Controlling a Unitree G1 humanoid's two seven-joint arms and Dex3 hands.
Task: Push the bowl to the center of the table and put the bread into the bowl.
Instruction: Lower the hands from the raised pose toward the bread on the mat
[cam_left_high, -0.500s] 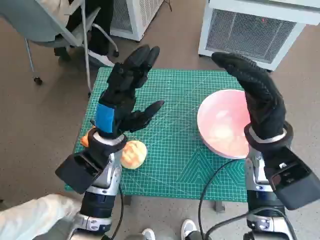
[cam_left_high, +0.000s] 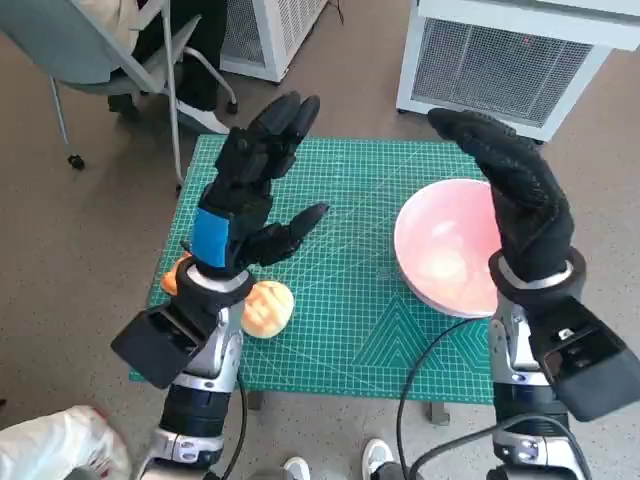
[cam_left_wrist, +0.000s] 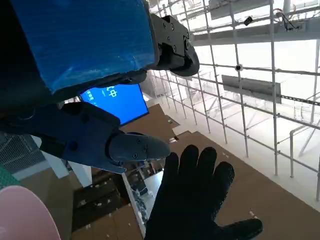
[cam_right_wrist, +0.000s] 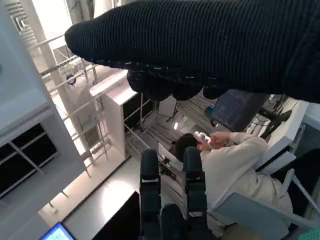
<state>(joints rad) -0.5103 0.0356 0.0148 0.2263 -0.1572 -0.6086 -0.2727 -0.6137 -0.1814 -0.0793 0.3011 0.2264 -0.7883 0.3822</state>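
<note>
A pink bowl (cam_left_high: 445, 252) sits on the right side of the green cutting mat (cam_left_high: 350, 310); its rim shows in the left wrist view too, as bowl (cam_left_wrist: 20, 215). The bread (cam_left_high: 265, 308), a round golden roll, lies near the mat's front left edge, partly behind my left forearm. My left hand (cam_left_high: 250, 190) is raised above the mat's left part, fingers spread, holding nothing. My right hand (cam_left_high: 515, 190) is raised over the bowl's right side, fingers extended, empty. The gloved right hand (cam_left_wrist: 192, 200) appears in the left wrist view, and the left hand's fingers (cam_right_wrist: 150, 185) show in the right wrist view.
An orange object (cam_left_high: 172, 278) peeks out at the mat's left edge behind my left wrist. A chair (cam_left_high: 110, 60) stands at the back left, white cabinets (cam_left_high: 520, 60) at the back right. A person (cam_right_wrist: 230, 160) sits nearby. A white plastic bag (cam_left_high: 50, 445) shows at the lower left.
Both hands are nearly where they were. The white shape at the lower left has drawn back towards the corner.
</note>
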